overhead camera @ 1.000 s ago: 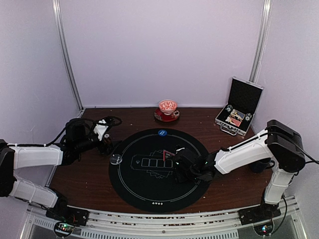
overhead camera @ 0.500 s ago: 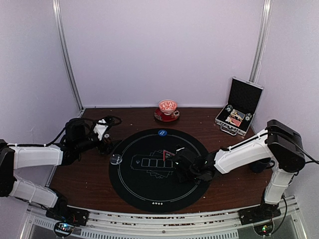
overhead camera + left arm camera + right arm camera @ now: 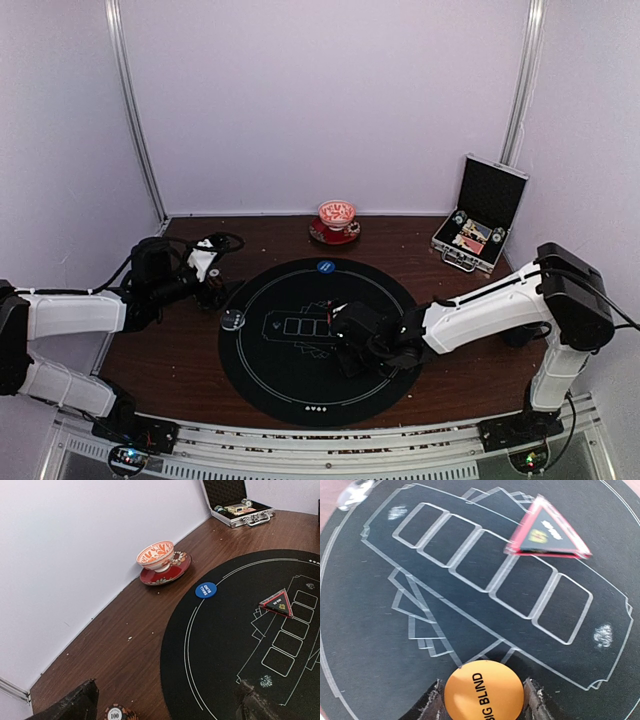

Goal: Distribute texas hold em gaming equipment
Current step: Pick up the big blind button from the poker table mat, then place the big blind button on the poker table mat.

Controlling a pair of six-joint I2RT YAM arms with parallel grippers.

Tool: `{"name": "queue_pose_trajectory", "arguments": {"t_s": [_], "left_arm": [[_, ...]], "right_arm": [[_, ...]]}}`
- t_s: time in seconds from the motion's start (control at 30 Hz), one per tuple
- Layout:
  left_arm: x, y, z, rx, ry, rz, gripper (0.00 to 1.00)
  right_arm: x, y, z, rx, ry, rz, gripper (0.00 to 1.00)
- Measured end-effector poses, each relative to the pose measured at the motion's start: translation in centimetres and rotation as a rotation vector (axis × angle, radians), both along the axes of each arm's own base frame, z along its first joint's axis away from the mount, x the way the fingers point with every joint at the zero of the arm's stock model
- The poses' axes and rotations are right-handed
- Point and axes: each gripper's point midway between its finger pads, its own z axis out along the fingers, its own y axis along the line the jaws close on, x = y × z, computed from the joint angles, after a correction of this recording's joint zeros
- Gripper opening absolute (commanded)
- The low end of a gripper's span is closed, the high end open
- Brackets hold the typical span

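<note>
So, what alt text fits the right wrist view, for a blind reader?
The right pincer grips an orange disc printed BIG BLIND at the bottom edge, above a black mat with white card outlines. A red-edged black triangle lies upper right.

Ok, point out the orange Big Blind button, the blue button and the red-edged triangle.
orange Big Blind button (image 3: pixel 484 690), right wrist view, centre of its face.
blue button (image 3: pixel 206 590), left wrist view, middle of the disc.
red-edged triangle (image 3: pixel 278 604), left wrist view, its black centre.

3 button discs (image 3: pixel 325 266), 1 bowl (image 3: pixel 337 214), 1 case (image 3: pixel 480 215)
</note>
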Motion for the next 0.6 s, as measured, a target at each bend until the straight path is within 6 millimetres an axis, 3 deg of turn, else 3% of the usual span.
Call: {"name": "queue_pose_trajectory", "arguments": {"t_s": [0.17,0.6], "left_arm": [[0.0,0.0,0.0,0.001,-0.001,0.003,0.98],[0.1,0.1,0.0,0.002,-0.001,0.007,0.98]], "right_arm": [[-1.7,1.9,0.4,0.001,-0.018,0.080,0.53],[-9.1,5.6,-0.1,-0.036,-0.067,0.352,0.53]]}}
